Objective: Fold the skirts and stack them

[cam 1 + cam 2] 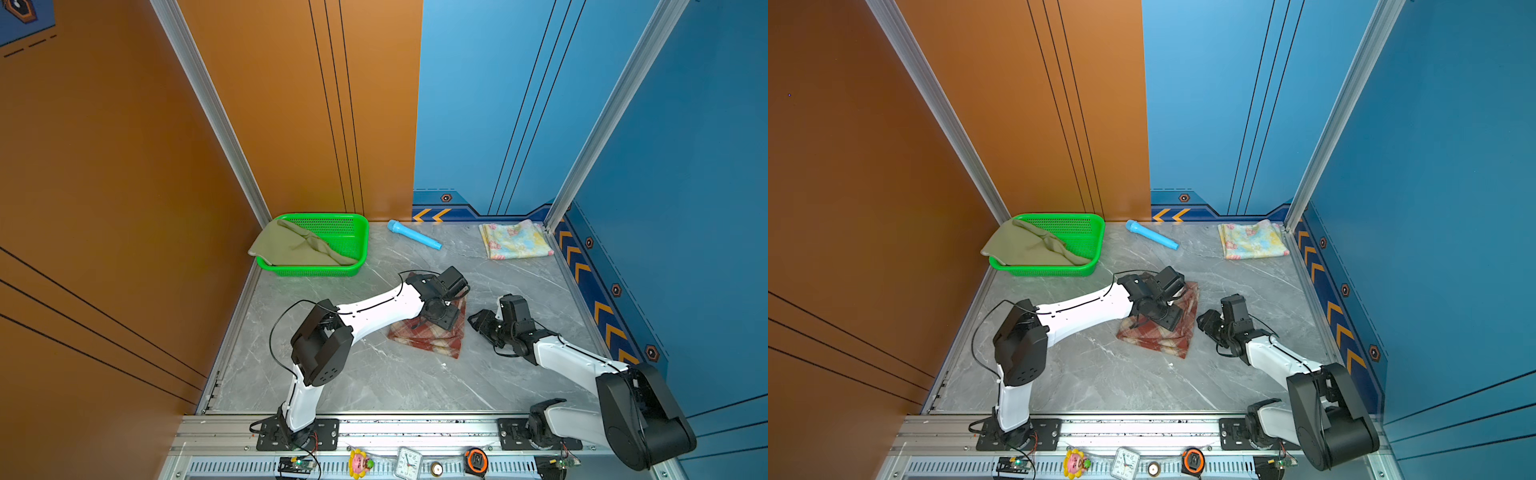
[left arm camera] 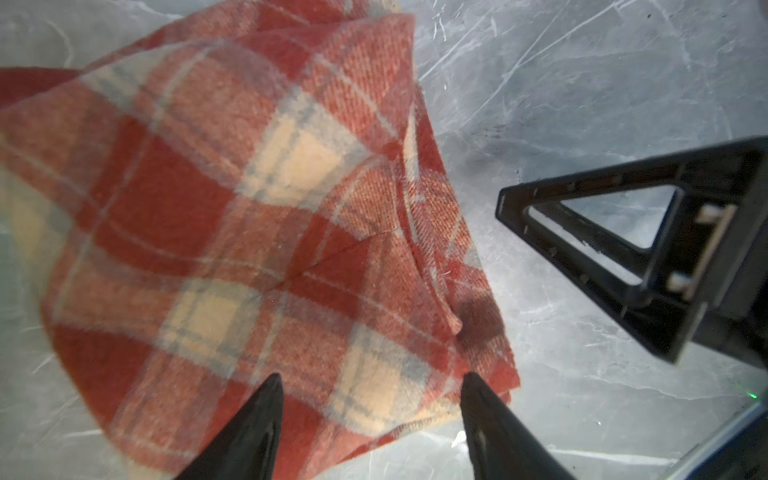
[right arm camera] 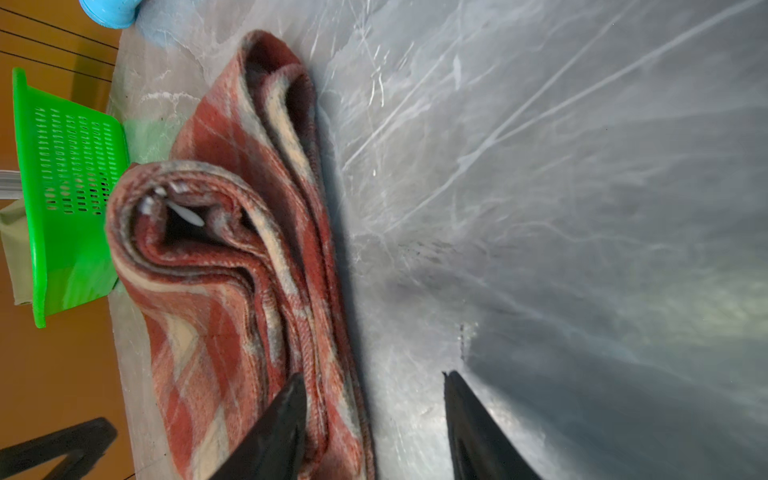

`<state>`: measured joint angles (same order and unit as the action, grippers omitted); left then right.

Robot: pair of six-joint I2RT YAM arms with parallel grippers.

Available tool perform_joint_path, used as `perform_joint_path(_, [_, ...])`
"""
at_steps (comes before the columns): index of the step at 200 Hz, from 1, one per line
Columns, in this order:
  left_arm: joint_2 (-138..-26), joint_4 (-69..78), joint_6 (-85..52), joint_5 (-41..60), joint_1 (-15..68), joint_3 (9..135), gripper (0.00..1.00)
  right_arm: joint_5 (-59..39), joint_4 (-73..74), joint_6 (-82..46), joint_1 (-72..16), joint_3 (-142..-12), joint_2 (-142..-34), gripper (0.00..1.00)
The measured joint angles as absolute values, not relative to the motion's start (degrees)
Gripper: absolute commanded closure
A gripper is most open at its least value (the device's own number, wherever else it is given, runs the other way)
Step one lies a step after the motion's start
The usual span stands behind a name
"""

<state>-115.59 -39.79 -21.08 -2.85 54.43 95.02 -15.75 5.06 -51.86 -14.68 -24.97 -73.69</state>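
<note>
Front-right of the green basket (image 1: 362, 239), the folded red-and-cream plaid skirt (image 1: 428, 334) lies on the bench (image 1: 374, 382); left fingers (image 2: 253, 428) above it and right fingers (image 3: 282, 428) beside it are released. Inside the basket drapes the olive skirt (image 1: 291, 248); the floral skirt (image 1: 515, 241) lies folded, well right.

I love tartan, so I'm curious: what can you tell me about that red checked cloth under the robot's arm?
The plaid skirt is thick, woolly-looking cloth in red and cream checks with thin grey lines. It lies folded in several layers, roughly triangular, on the grey marbled table. The left gripper hangs open over it; the right gripper, also open, sits at its layered edge.
</note>
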Motion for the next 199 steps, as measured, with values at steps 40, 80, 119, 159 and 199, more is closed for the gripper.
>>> perform_joint_path(40, [-122.1, -39.5, -21.1, -2.2, 54.7, 98.5, 0.35, -17.0, 9.0, -54.8, -15.4, -25.0, -76.9, 0.54])
perform_joint_path(80, [-125.9, -39.3, -21.7, -1.9, 55.1, 100.9, 0.53, -16.9, 13.0, -58.0, -17.3, -24.9, -79.8, 0.57])
perform_joint_path(119, [-126.2, -38.7, -22.3, -2.4, 55.7, 101.1, 1.0, -16.3, 17.0, -60.6, -20.0, -24.9, -82.3, 0.6])
perform_joint_path(159, [-126.1, -38.9, -22.8, -3.4, 55.7, 101.4, 1.0, -14.9, 19.7, -63.0, -20.4, -24.9, -83.7, 0.62])
perform_joint_path(199, [-123.9, -39.4, -22.8, -3.4, 55.5, 102.9, 1.0, -14.0, 23.7, -65.5, -20.7, -23.9, -84.7, 0.6])
